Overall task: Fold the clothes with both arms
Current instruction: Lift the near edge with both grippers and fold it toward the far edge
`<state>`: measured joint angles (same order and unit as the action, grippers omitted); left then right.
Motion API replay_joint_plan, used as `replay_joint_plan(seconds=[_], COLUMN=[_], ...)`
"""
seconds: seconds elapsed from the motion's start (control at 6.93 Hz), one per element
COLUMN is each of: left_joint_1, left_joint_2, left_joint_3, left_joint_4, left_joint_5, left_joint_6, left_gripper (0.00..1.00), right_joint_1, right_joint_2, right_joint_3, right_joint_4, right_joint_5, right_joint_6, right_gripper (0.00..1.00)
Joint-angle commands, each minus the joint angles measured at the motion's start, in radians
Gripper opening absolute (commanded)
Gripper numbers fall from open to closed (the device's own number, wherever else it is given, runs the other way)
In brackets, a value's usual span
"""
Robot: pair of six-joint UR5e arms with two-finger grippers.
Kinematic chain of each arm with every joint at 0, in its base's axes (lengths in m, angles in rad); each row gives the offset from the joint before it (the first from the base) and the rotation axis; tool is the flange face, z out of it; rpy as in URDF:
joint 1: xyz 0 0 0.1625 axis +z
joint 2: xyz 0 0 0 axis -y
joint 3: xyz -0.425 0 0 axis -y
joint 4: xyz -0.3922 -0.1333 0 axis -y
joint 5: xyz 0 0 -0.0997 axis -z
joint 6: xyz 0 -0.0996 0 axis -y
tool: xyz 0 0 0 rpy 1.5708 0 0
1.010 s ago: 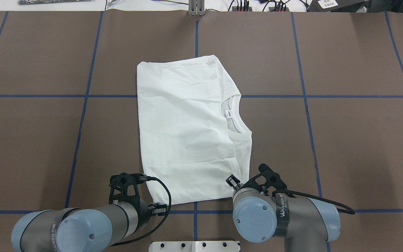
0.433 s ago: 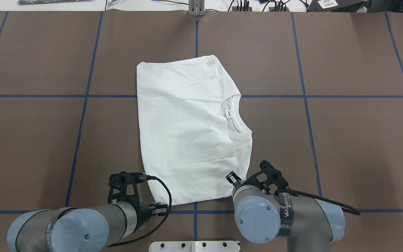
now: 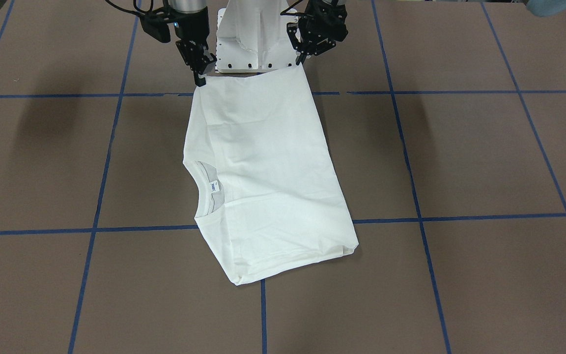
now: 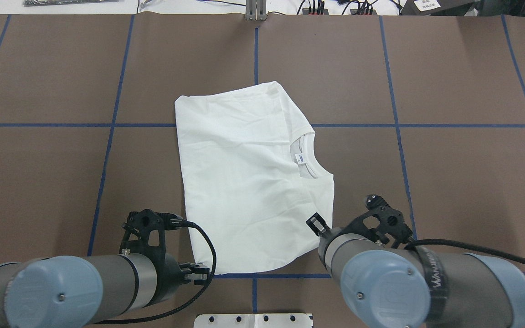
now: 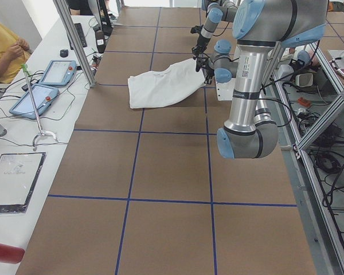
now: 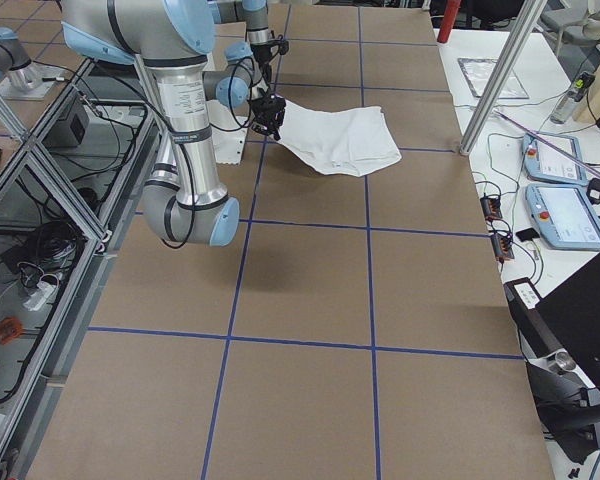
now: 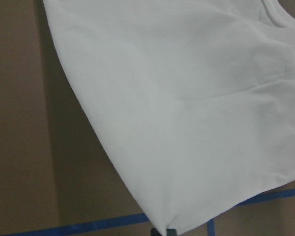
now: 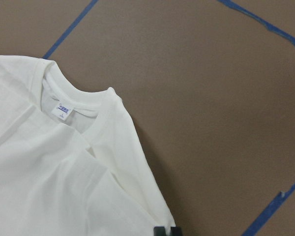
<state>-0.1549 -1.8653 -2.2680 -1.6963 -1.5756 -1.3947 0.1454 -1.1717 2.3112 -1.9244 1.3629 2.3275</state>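
The white T-shirt [image 4: 244, 182] lies folded into a rough rectangle on the brown table, with its ribbed collar [image 4: 310, 152] and blue-printed neck label [image 4: 300, 158] on the right side. No black text shows. My left gripper [image 3: 299, 62] is shut on the shirt's near left corner, seen at the bottom of the left wrist view [image 7: 164, 230]. My right gripper [image 3: 199, 81] is shut on the near right corner, seen in the right wrist view [image 8: 166, 230]. The near edge is held well above the table while the far part [image 3: 288, 246] rests on it. In the overhead view both grippers' black fingers show.
The white pedestal base [image 3: 251, 44] stands just behind the shirt's held edge. Blue tape lines [image 4: 399, 125] grid the table. Beyond the far edge is a side bench with tablets [image 5: 43, 86], cables and a seated person [image 5: 3, 48].
Both arms have lifted with the near corners in their grip. The whole shirt has slid toward the robot, and its near edge now sags between the grippers.
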Motion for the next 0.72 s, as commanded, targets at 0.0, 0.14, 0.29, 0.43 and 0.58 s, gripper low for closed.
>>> replay_joint_plan(seconds=[0.0,0.14,0.29,0.43,0.58], left_joint_1=[-0.093,-0.162,-0.166,-0.166,-0.178], left_joint_2=[-0.047,-0.13,-0.152,-0.155,-0.179], left_joint_3=[-0.164,-0.177,-0.141,-0.084,-0.05], left_joint_4=[0.192,0.302,0.316,0.308,0.307], left_joint_5=[-0.134,-0.195,-0.193,-0.167,-0.129], left_joint_6=[0.066,0.103,0.103,0.103,0.105], left_gripper=[0.0,0.0,0.0,0.0,0.0], right_joint_1=[-0.007,0.012,0.013,0.041,0.098], right_joint_2=[0.073,0.134,0.141,0.18,0.196], right_joint_3=[0.207,0.2,0.154,0.08,0.006], right_joint_4=[-0.248,-0.31,-0.305,-0.292,-0.23], right_joint_5=[0.05,0.071,0.065,0.049,0.048], right_joint_6=[0.001,-0.002,-0.014,-0.061,-0.11], right_gripper=[0.0,0.0,0.0,0.0,0.0])
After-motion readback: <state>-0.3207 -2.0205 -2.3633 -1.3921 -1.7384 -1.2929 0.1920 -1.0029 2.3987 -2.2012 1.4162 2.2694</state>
